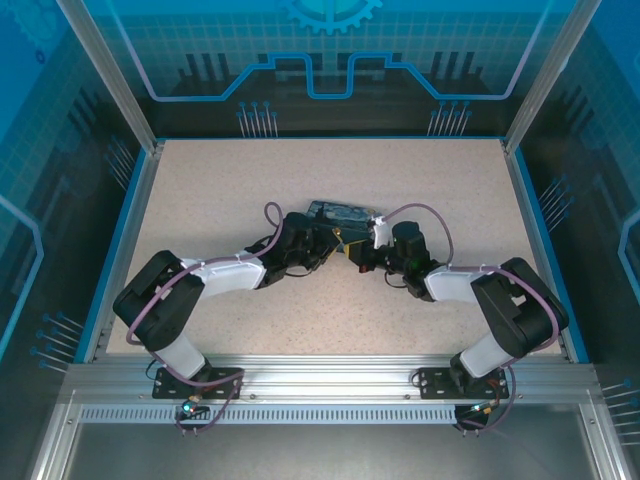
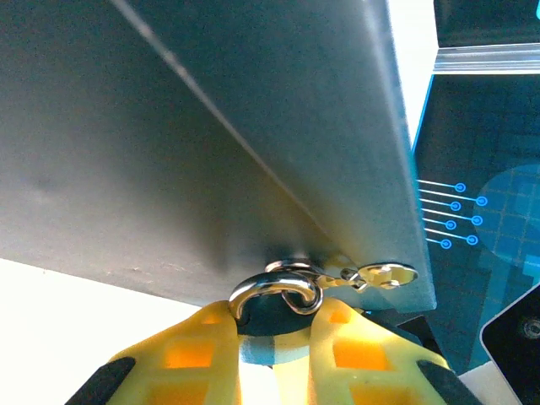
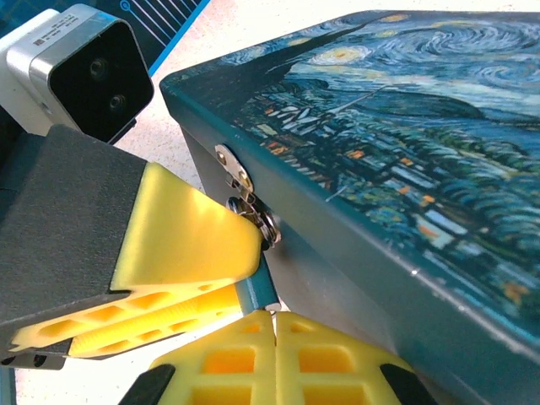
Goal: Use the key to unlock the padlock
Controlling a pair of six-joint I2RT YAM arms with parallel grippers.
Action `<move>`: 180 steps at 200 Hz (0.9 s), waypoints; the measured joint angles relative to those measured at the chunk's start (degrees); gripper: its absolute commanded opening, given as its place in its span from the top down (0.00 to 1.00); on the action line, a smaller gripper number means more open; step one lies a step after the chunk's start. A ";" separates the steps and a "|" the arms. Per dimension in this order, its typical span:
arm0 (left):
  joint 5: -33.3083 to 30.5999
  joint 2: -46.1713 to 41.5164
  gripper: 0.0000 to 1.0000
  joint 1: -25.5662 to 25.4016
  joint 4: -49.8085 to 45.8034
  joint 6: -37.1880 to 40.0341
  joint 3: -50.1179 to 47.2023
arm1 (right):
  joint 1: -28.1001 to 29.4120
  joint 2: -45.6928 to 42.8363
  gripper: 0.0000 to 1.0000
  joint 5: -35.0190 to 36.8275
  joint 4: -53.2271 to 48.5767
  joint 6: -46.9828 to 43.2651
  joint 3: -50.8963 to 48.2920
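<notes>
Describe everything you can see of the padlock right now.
The padlock is tiny: a bluish-dark body under a thin, shiny metal shackle that hangs from the hasp on the side wall of the box, apparently closed. The left gripper pinches the body from both sides. The shut right gripper sits directly beneath it; contact is unclear.

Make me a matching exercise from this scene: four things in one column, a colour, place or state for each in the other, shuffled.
Things:
1. box
2. padlock
3. left gripper
4. right gripper

Descriptions:
a. fingers pressed together
b. lid painted in blue and yellow swirls
c. hooked at the hasp on the box's side
d. clamped on the padlock's body

Pairs: 1-b, 2-c, 3-d, 4-a
</notes>
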 measured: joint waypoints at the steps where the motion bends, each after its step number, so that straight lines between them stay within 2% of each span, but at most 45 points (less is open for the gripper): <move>1: 0.00 0.00 1.00 0.00 0.00 0.00 -0.02 | 0.02 -0.02 0.99 0.04 -0.04 0.02 0.00; 11: 0.11 0.00 1.00 0.00 0.09 0.00 -0.28 | 0.22 -0.37 0.94 0.59 -0.87 0.00 0.00; 31: 0.72 0.00 1.00 0.00 0.76 0.07 -0.57 | 0.15 -1.57 0.78 0.87 -2.62 -0.74 0.00; 68: 1.22 0.00 1.00 0.26 0.74 1.18 -0.85 | -0.85 -4.22 0.57 0.24 -3.72 -2.73 -0.59; 100: 2.25 0.00 1.00 1.18 0.52 1.75 -0.96 | -1.01 -9.77 0.45 2.84 -9.27 -8.17 -1.62; 124: 4.09 -0.11 1.00 2.51 0.28 1.97 -1.01 | 1.77 -16.98 0.30 10.47 -15.80 -16.46 -1.51; 147: 6.54 -0.98 1.00 4.79 -0.98 3.15 -1.01 | 7.04 -22.62 0.27 19.41 -21.53 -25.33 -0.37; 180: 9.86 -3.15 1.00 8.74 -4.74 5.90 -1.01 | 12.68 -23.71 0.23 32.59 -24.90 -36.92 2.27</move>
